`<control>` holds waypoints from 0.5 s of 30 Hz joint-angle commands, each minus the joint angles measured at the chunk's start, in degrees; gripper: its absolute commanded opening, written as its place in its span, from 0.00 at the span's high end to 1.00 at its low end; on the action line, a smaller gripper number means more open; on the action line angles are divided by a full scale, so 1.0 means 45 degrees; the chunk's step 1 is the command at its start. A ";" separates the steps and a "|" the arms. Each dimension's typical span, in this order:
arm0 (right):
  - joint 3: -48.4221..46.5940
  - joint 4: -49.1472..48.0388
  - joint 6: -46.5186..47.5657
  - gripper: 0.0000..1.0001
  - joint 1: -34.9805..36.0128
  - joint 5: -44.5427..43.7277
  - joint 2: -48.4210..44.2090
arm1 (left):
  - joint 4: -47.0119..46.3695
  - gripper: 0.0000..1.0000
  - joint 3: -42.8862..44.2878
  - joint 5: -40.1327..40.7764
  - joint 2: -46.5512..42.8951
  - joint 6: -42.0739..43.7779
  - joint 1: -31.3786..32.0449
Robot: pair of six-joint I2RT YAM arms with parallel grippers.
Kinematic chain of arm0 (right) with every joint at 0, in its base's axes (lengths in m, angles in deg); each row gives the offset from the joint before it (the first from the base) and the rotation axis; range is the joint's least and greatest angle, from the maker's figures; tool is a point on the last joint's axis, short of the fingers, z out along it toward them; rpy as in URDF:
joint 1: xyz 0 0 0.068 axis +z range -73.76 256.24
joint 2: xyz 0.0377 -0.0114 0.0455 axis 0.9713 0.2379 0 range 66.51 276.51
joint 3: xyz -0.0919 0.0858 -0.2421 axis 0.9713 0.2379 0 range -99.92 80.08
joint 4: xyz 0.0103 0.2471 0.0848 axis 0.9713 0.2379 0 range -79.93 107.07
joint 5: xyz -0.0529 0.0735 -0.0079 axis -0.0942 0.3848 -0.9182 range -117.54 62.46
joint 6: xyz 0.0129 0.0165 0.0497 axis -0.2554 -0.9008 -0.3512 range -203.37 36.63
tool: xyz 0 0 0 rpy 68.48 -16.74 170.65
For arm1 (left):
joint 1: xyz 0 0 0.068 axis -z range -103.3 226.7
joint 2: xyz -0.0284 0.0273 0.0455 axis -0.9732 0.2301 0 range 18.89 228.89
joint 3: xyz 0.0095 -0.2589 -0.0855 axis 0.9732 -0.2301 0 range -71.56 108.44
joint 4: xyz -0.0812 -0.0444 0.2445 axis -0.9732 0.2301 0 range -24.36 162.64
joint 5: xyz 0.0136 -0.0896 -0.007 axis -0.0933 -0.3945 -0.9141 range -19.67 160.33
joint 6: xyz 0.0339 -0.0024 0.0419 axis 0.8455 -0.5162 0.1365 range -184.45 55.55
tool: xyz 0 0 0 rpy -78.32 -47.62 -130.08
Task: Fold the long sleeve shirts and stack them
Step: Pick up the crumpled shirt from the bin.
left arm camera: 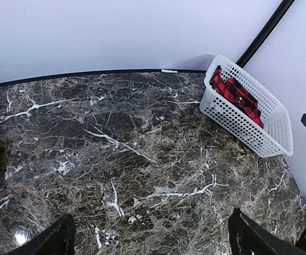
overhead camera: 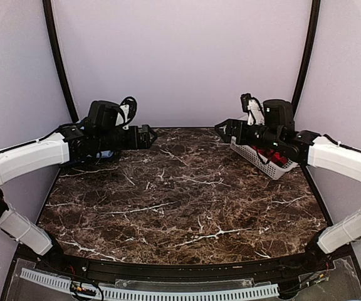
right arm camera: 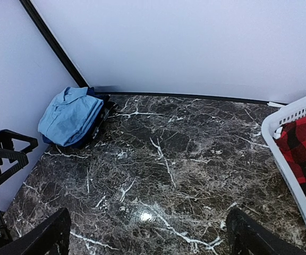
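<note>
- The left gripper hangs above the far left corner of the marble table, jaws spread wide and holding nothing.
- The right gripper hangs near the far right corner, jaws equally wide and empty.
- The red-and-black flannel shirt lies bunched inside the white basket at the far right corner.
- The light blue shirt lies folded at the far left corner, on top of a darker blue shirt.

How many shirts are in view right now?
3. A red-and-black check flannel shirt lies in the white plastic mesh basket at far right; a folded light blue shirt sits at the far left corner on a darker blue one. More may be hidden underneath.
</note>
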 commanded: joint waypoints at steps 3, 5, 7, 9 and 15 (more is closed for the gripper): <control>-0.0305 0.0597 0.0210 0.01 -0.0033 -0.1470 -0.0127 | 0.0339 0.01 0.0219 0.0265 -0.0521 -0.0033 -0.0056; -0.0721 0.0908 0.0268 0.01 -0.0079 -0.1899 0.0085 | 0.0378 0.01 0.0233 0.0310 -0.0561 -0.0008 -0.0056; -0.1011 0.0901 0.0430 0.01 -0.0128 -0.1997 0.0220 | 0.0403 0.01 0.0220 0.0360 -0.0615 0.0039 -0.0056; -0.1233 0.0853 0.0508 0.01 -0.0247 -0.2053 0.0340 | 0.0435 0.01 0.0208 0.0403 -0.0673 0.0079 -0.0056; -0.2253 0.1005 0.0531 0.01 -0.1725 -0.1883 0.1243 | 0.0527 0.01 0.0179 0.0459 -0.0690 0.0191 -0.0056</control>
